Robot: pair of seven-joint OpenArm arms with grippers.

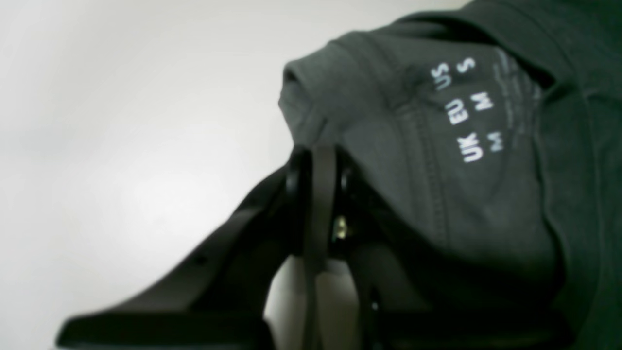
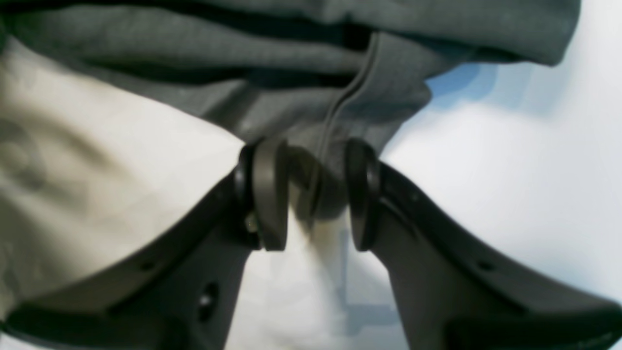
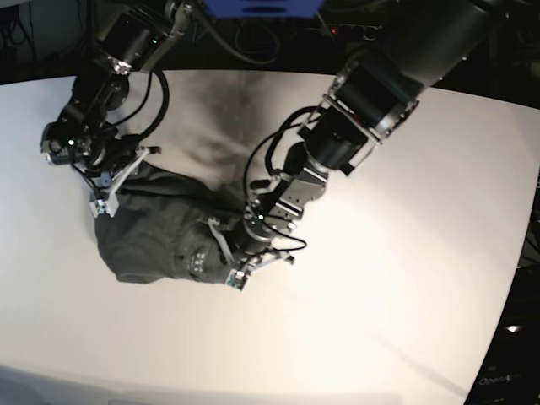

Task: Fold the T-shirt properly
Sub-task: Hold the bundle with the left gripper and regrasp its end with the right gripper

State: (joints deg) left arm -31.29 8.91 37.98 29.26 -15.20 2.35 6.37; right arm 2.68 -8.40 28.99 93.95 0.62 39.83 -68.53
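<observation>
The dark grey T-shirt [image 3: 164,232] lies bunched in a wrinkled heap on the white table [image 3: 380,295], left of centre. Its white printed neck label [image 1: 466,112] faces up near my left gripper. The left gripper [image 1: 318,165] [image 3: 239,274] is at the heap's near right edge, shut with the cloth's edge pinched at its pads. At the heap's far left corner, my right gripper [image 2: 316,160] [image 3: 105,198] is closing on a thick fold with a seam, which fills the gap between its pads.
Bare white tabletop spreads to the right and front of the shirt. Dark equipment and cables [image 3: 253,34] sit behind the table's far edge. The table's right edge [image 3: 523,253] curves away to a dark floor.
</observation>
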